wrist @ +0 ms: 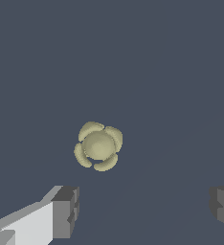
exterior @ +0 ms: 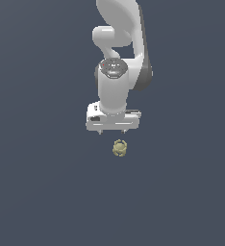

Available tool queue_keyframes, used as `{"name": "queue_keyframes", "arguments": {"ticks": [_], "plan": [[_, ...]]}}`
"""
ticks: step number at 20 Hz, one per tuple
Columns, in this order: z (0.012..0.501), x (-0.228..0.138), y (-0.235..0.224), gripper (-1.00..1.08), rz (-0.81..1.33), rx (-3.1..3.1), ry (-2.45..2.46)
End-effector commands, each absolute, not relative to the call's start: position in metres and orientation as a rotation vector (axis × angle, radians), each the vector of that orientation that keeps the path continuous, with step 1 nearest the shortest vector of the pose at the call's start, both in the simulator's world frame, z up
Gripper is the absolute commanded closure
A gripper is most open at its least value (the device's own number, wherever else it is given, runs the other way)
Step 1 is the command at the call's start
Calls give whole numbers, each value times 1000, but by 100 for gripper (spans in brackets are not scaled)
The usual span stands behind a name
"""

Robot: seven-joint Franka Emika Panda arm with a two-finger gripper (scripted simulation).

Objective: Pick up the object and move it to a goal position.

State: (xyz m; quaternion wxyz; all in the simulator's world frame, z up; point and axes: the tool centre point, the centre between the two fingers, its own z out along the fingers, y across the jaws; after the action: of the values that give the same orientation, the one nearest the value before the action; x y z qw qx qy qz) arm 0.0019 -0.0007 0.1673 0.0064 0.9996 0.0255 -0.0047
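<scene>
My wrist view showed the object's (wrist: 98,146) petal-like lobes; gripper (wrist: 145,210) pointed down, jaws wide, empty.

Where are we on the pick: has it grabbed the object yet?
Not yet. Done: the gripper is near the object, just short of it in the exterior view. In hand: nothing; the wrist view shows the fingers spread wide with the object outside the gap between them. Left: align, grasp, lift, and carry to the goal, which isn't visible.
</scene>
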Motion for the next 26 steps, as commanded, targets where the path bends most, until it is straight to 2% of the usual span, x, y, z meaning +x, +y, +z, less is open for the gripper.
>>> {"name": "queue_keyframes", "arguments": {"ticks": [1,12,26], "plan": [[167,2,-1,-92,-15,3128,80],[172,2,-15,-92,-30,3101,126],[139,7,7,-92,-15,3119,-72]]}}
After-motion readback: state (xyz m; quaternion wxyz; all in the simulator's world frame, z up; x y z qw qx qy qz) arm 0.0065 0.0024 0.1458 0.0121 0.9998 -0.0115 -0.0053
